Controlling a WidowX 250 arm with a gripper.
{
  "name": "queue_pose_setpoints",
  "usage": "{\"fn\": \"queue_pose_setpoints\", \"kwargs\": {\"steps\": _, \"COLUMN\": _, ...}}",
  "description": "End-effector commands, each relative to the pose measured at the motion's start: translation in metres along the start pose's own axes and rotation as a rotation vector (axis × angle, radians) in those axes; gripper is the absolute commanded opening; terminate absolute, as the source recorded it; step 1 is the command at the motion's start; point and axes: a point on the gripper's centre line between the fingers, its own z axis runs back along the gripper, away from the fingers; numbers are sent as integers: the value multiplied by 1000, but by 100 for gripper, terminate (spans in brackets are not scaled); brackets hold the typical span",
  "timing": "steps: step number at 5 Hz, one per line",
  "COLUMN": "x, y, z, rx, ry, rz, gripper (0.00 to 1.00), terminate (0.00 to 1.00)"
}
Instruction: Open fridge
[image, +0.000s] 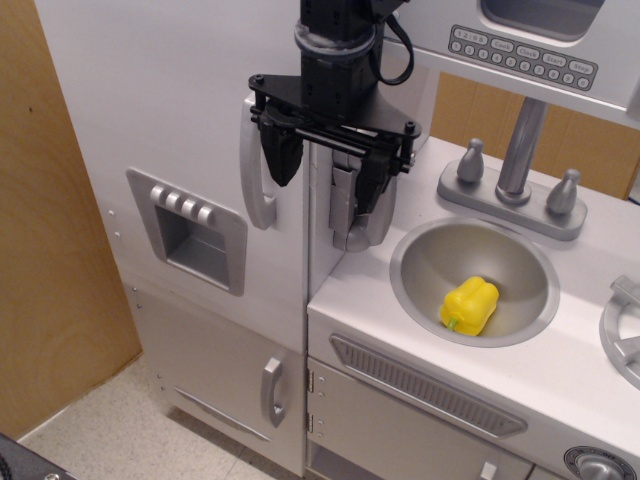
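Observation:
The fridge (180, 110) is a tall white-grey toy unit at the left. Its large upper door is closed, with a curved vertical silver handle (254, 178) near its right edge and a recessed grey dispenser panel (195, 235) with buttons. My gripper (325, 170) hangs from above at the door's right edge. It is open. Its left finger (282, 155) is just right of the handle, close to it, and its right finger (375, 180) is over the counter side. I cannot tell whether the left finger touches the handle.
A smaller lower door with a short handle (272, 390) sits below. To the right is a counter with a round sink (420, 260) holding a yellow pepper (470, 305), a faucet (520, 150), and a grey vent-slot drawer (425, 385). A wooden panel (50, 250) stands left.

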Motion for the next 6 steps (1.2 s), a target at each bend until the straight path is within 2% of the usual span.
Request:
{"fn": "queue_pose_setpoints", "kwargs": {"steps": 1, "x": 0, "y": 0, "z": 0, "rx": 0, "ry": 0, "rz": 0, "gripper": 100, "terminate": 0}}
{"fn": "queue_pose_setpoints", "kwargs": {"steps": 2, "x": 0, "y": 23, "z": -3, "rx": 1, "ry": 12, "rz": 34, "gripper": 100, "terminate": 0}}
{"fn": "queue_pose_setpoints", "kwargs": {"steps": 4, "x": 12, "y": 61, "z": -9, "rx": 12, "ry": -63, "rz": 7, "gripper": 100, "terminate": 0}}
{"fn": "queue_pose_setpoints", "kwargs": {"steps": 5, "x": 19, "y": 71, "z": -15, "rx": 32, "ry": -97, "rz": 11, "gripper": 100, "terminate": 0}}
{"fn": "queue_pose_setpoints", "kwargs": {"steps": 6, "x": 27, "y": 76, "z": -16, "rx": 22, "ry": -126, "rz": -17, "gripper": 100, "terminate": 0}}
